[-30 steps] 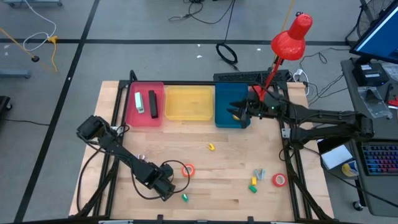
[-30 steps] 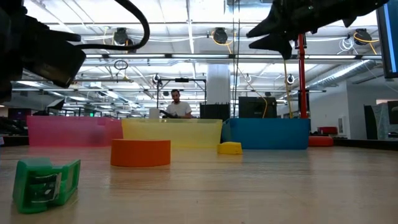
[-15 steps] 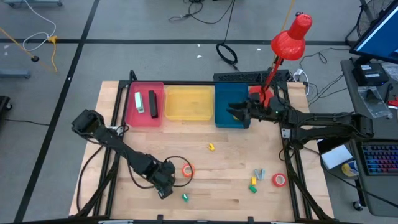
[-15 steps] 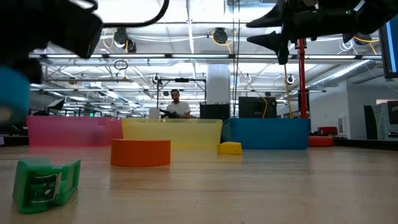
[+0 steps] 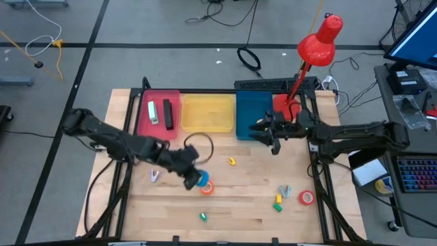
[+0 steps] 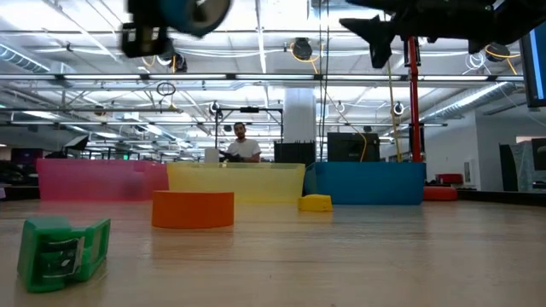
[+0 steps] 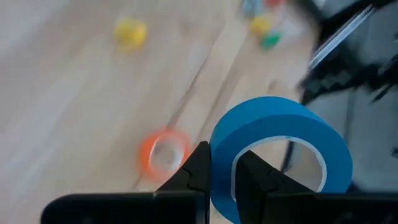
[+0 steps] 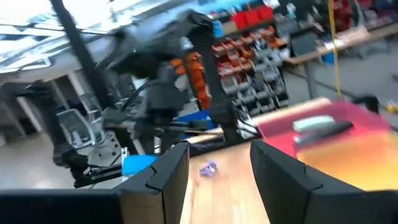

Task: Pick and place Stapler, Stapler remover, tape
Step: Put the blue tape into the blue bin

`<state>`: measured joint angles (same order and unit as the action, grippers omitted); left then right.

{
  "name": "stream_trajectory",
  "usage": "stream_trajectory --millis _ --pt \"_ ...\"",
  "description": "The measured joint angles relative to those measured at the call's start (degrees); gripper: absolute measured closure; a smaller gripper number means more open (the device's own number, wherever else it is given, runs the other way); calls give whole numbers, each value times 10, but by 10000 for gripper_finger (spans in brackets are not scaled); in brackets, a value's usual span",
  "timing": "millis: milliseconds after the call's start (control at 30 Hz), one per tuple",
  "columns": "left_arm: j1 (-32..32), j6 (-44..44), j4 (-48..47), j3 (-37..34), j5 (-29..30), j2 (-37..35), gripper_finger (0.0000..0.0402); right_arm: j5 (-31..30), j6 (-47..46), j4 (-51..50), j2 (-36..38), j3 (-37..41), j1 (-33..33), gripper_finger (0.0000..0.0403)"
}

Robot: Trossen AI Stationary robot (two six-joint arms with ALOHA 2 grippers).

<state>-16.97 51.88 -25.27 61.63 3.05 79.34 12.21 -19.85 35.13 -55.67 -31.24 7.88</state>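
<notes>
My left gripper is shut on a blue tape roll and holds it high above the middle of the table; the roll also shows in the low view as the blue tape roll. An orange-red tape roll lies flat on the wood just below it, and a red tape roll lies near the right edge. My right gripper stands open and bare at the near edge of the blue bin; nothing is between its fingers in the right wrist view. Two staplers lie in the pink bin. My left gripper pinches the blue roll's ring wall with one finger inside the centre hole and the other finger outside. The fingers come slanting down from the table's left. The roll is lifted clear of the table.
A yellow bin stands between the pink and blue ones at the far edge. Small pieces lie loose: yellow, green, pale purple and a cluster at the right. A red lamp stands at the far right.
My left gripper has risen from the table's near edge and swung toward the far and right side, carrying the blue tape roll up clear of the wood. My right gripper has tipped up toward level and drifted slightly toward the near edge, still open.
</notes>
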Motion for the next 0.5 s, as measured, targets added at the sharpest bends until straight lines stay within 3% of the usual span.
stream_trajectory --millis 200,333,500 --pt "72 -78 108 0 -21 -3 366 0 86 60 -24 0 -35 242" --pt "124 -126 195 0 -79 3 366 -5 152 74 -37 0 -50 241" --pt "188 -132 283 0 -157 2 366 -78 226 81 -43 0 -65 240"
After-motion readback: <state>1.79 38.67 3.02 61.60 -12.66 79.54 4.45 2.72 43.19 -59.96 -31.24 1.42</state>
